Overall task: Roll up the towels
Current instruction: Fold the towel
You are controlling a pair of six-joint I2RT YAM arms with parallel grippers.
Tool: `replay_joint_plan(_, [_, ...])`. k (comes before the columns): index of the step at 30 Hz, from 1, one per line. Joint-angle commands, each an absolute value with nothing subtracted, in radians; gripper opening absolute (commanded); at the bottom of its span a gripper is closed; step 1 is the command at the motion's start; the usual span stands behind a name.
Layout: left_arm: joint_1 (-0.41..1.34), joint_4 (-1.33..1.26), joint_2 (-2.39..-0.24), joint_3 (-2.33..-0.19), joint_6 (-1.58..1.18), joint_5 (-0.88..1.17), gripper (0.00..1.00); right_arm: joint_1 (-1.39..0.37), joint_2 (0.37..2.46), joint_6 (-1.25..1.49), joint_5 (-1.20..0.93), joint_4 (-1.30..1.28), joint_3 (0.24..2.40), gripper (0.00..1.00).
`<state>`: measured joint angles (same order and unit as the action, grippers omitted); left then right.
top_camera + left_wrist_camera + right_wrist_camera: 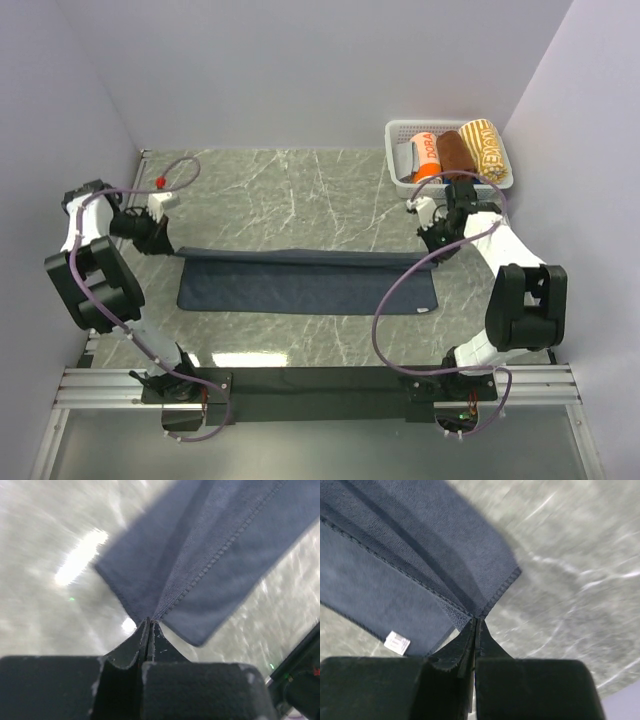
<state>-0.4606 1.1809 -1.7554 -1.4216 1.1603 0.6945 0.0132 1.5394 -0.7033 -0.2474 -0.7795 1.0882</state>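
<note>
- towel (310, 285) lies long axis left-right on desk (300, 190), far edge raised
- left claw (149, 625) pinched closed on its left corner
- right claw (476, 622) pinched closed on its right corner

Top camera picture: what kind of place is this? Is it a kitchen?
Probably a robot practice booth, not a kitchen. Plain pale walls box in a marble-look table. The left arm and right arm are bolted to a metal rail, and both hold one dark blue towel.
</note>
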Motion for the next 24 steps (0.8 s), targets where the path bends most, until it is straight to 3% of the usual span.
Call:
replay_joint_plan(1, [-0.463, 1.227, -1.704, -1.3, 1.278, 0.626, 0.01, 0.028, 1.526, -0.767, -0.206, -0.792, 1.043, 0.0])
replay_joint_plan(6, [-0.456, 1.056, -1.729, -1.207, 1.085, 0.577, 0.01, 0.026, 1.647, -0.724, -0.192, -0.808, 1.055, 0.0])
replay_joint_plan(11, [-0.456, 0.988, -1.815, -1.258, 0.883, 0.594, 0.01, 0.026, 1.724, -0.67, -0.195, -0.811, 1.112, 0.0])
replay_joint_plan(24, [-0.463, 1.248, -1.884, -1.433, 0.859, 0.548, 0.01, 0.031, 1.7, -0.71, -0.195, -1.02, 1.223, 0.0])
